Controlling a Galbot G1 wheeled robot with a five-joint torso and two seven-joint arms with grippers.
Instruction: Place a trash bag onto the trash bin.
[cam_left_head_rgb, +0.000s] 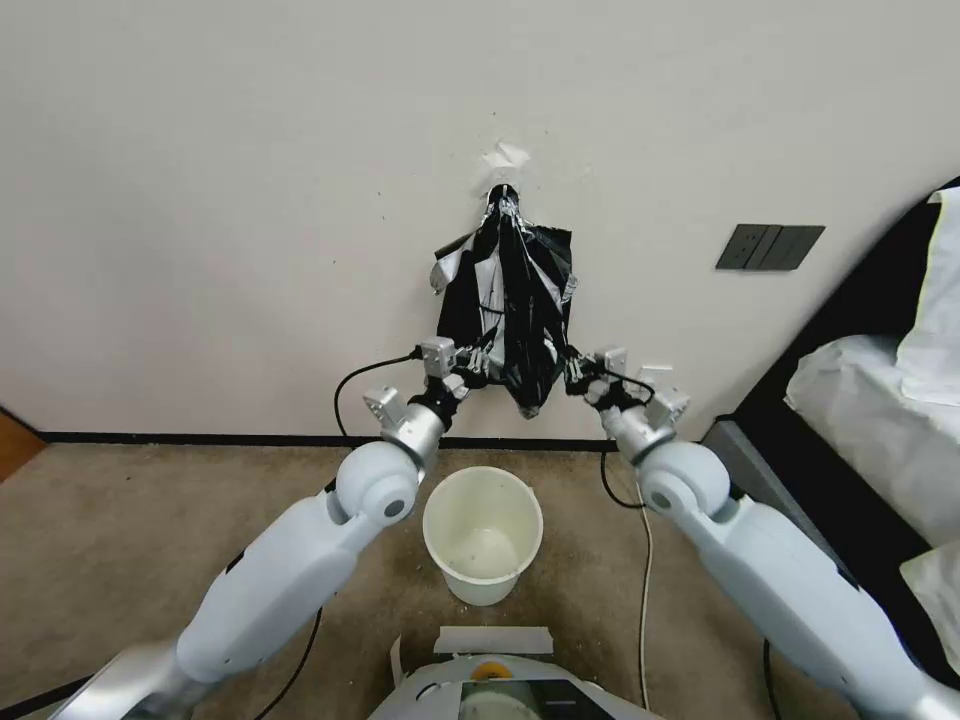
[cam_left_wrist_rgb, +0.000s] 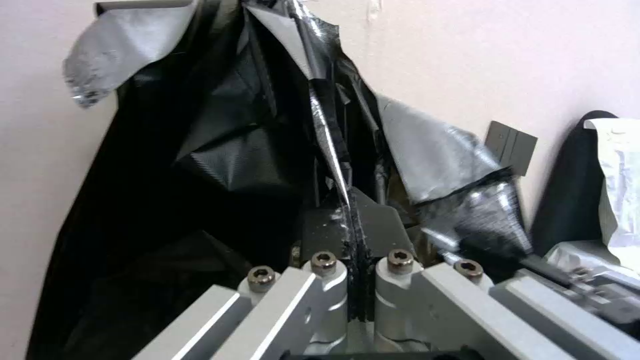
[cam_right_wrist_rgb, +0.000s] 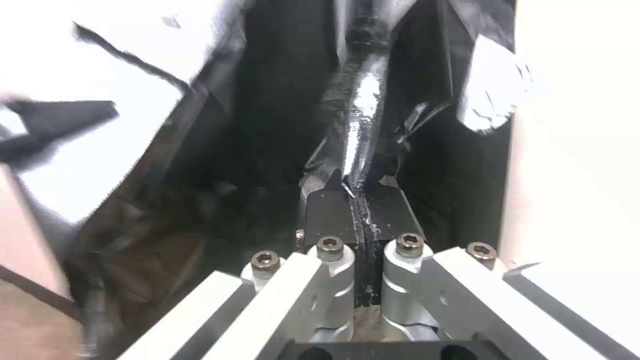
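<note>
The black trash bag (cam_left_head_rgb: 515, 310) hangs long and straight down the wall, above and behind the cream trash bin (cam_left_head_rgb: 483, 530) on the floor. The left gripper (cam_left_head_rgb: 478, 362) pinches its lower left edge, jaws clenched on the plastic. The right gripper (cam_left_head_rgb: 575, 372) pinches the lower right edge the same way. It may be a bundle of bags. The bin sits below, between both arms.

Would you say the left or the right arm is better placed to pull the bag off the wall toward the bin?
Probably neither alone: the left gripper and right gripper both pinch the trash bag, level and either side, above the trash bin. Left sits marginally nearer it.
</note>
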